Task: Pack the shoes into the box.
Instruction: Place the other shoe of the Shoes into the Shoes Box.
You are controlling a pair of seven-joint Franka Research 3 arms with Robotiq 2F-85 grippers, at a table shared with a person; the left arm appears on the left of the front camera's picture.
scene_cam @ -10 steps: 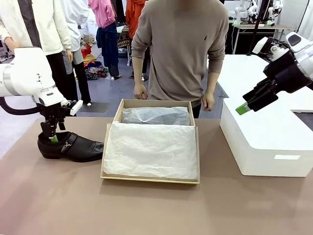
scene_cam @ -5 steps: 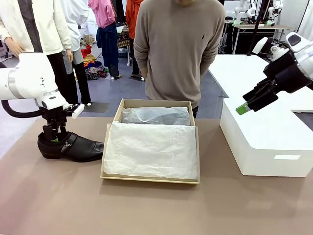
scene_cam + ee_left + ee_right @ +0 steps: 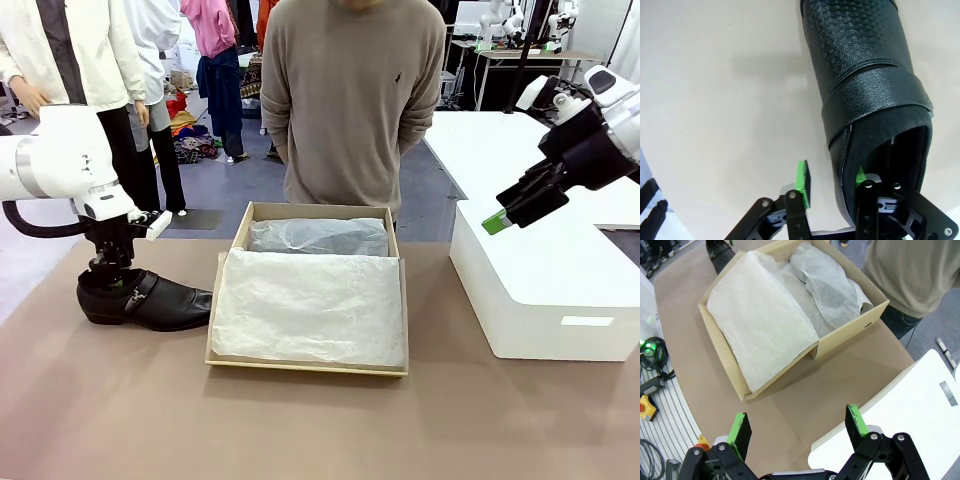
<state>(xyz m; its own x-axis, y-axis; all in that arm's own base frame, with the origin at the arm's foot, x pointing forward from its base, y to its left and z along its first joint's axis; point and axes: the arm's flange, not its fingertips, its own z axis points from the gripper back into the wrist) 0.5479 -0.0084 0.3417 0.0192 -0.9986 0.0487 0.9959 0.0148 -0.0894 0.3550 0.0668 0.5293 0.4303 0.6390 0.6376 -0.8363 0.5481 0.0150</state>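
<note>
Left gripper [image 3: 112, 284] had one finger inside the shoe [image 3: 165, 300] and one outside, apart, at the middle left, likely to pinch its side and lift it.

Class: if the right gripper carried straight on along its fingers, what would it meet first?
The right gripper would probably meet the brown tabletop between the brown cardboard shoebox and white block; depth unclear.

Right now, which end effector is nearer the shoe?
Left. The left end effector straddles the side wall of the shoe, one finger inside; the right end effector hangs above the white block, beyond the box.
</note>
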